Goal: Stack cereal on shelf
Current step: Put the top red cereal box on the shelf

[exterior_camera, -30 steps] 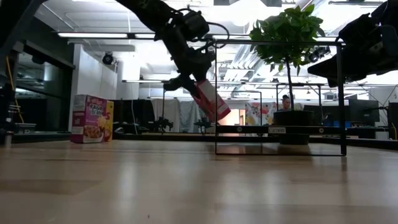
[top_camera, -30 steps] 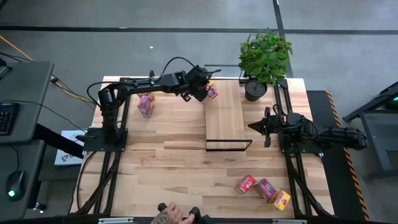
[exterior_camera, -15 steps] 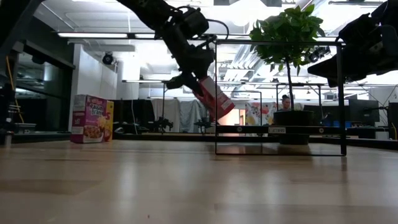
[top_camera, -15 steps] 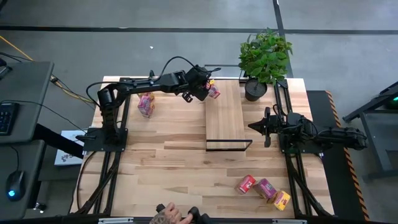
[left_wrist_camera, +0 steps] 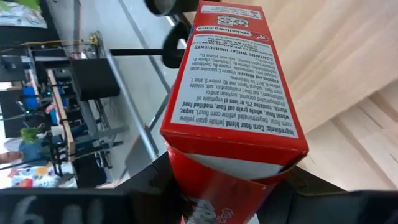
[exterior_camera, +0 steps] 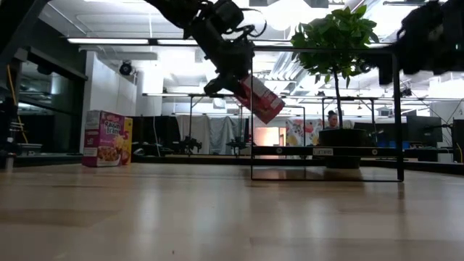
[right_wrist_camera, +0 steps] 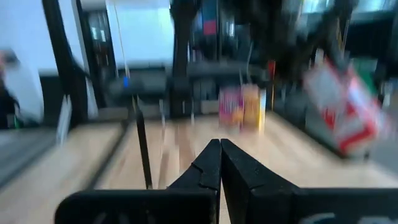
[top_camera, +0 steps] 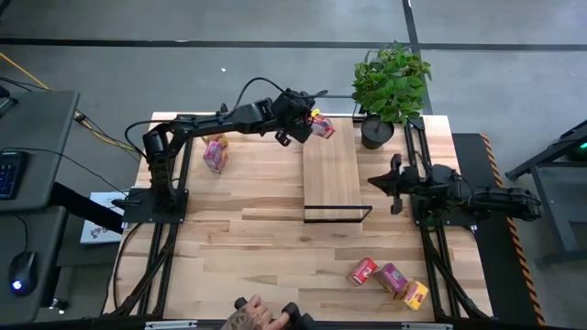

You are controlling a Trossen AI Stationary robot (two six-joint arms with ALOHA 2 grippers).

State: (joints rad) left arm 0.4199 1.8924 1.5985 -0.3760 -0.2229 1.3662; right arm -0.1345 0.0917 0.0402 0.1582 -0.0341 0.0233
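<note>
Left gripper (top_camera: 307, 124) clamped on 1 red cereal box (exterior_camera: 259, 98), tilted in the air over the far end of the shelf (top_camera: 332, 174). Best levelled upright before lowering, then set square on the plank, clear of the black frame. Right gripper (top_camera: 379, 183) shut, empty, waiting beside the shelf.

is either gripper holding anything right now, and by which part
The left gripper holds a red cereal box by one end, tilted in the air at the shelf's far end. The right gripper is shut on nothing.
</note>
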